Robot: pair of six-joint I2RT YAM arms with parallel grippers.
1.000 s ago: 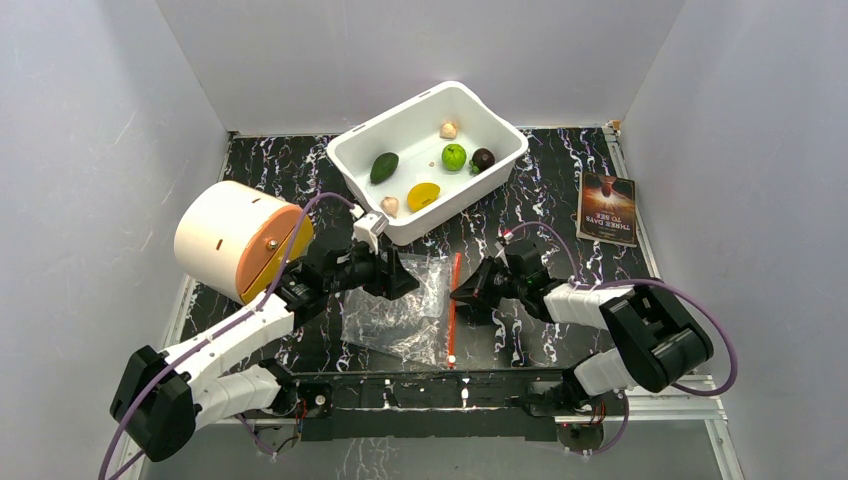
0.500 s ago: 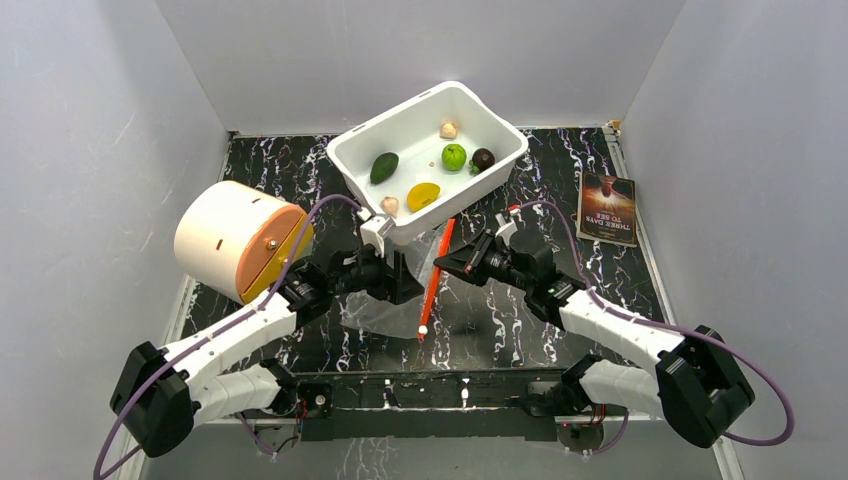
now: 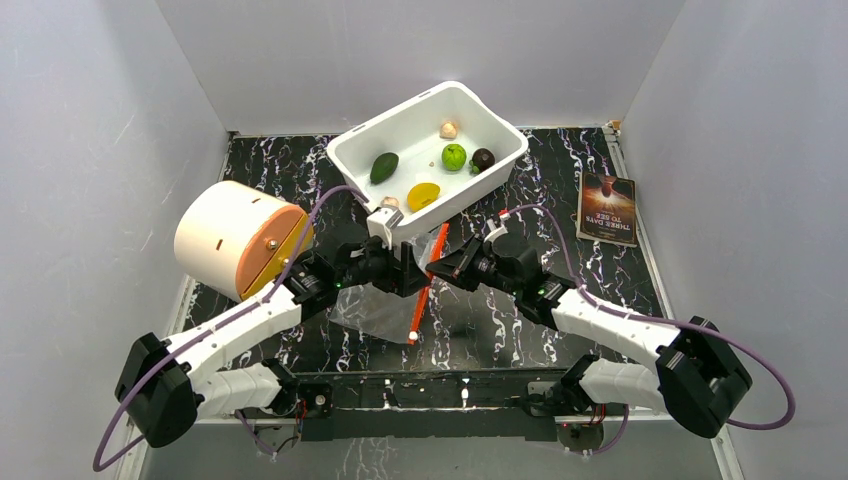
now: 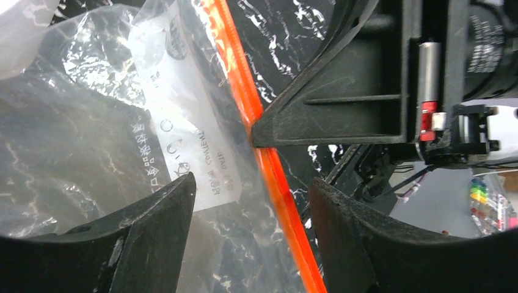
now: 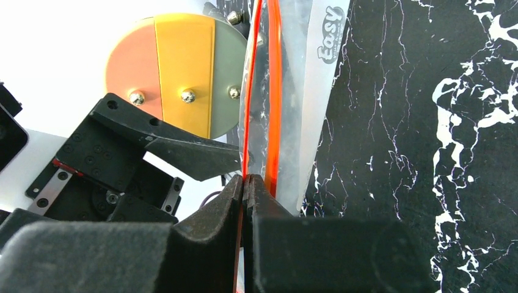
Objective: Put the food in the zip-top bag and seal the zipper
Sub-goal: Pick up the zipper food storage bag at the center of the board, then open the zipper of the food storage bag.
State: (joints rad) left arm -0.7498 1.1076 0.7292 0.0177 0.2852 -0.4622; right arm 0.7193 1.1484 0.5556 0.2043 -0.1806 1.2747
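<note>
Marbled table [image 3: 290, 160], zipper [image 3: 420, 305] pinched between right jaws

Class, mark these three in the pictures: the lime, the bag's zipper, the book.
lime [image 3: 454, 156]: top view, middle of its green top.
zipper [image 4: 278, 195]: left wrist view, lower stretch of the orange strip.
book [image 3: 607, 208]: top view, centre of its cover.
</note>
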